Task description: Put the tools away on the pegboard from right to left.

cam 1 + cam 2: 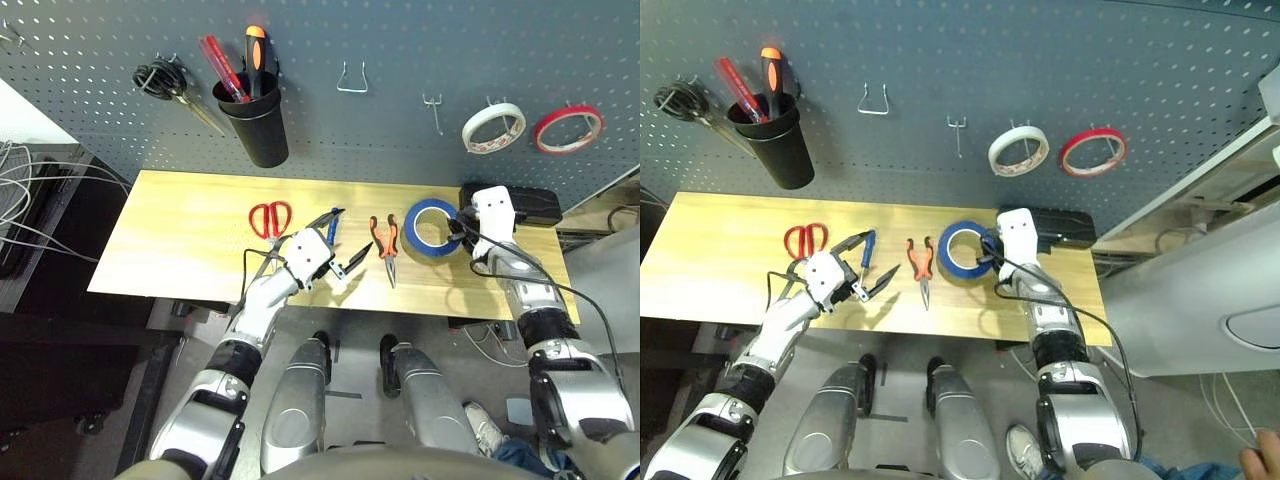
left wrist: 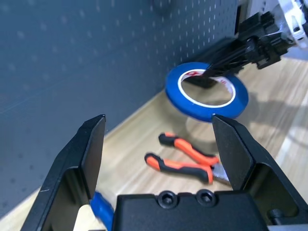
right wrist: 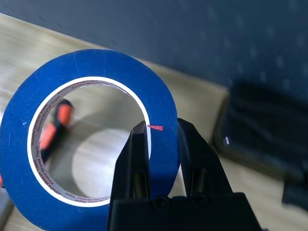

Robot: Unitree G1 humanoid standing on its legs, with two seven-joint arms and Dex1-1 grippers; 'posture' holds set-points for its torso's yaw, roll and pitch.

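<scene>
The dark grey pegboard (image 1: 330,125) rises along the far side of a pale wooden counter (image 1: 160,235), and the one relation that matters runs from the blue tape ring (image 1: 414,232) to the empty hook (image 1: 433,112), almost straight beyond it on the far side and higher up. The right end effector (image 3: 161,127) is closed on the tape ring's right side, one finger inside the hole and the other outside the rim, with the ring reaching out to its left, clear of the counter. A ring has no long axis, so its face is what counts: it lies closer to flat than upright, and will probably need tipping up to face the board before the hook can enter. The right arm is the nearer one; the left end effector (image 2: 159,118) stands wide and empty, left of the orange-handled pliers (image 1: 386,245), over the blue-handled screwdriver (image 1: 868,252) and right of the red-handled scissors (image 1: 270,219). On the board, the white tape ring (image 1: 493,128) hangs just right of that hook and could get bumped; the red tape ring (image 1: 569,129) is farther right. A person's shoe (image 1: 484,428) is on the floor nearby
</scene>
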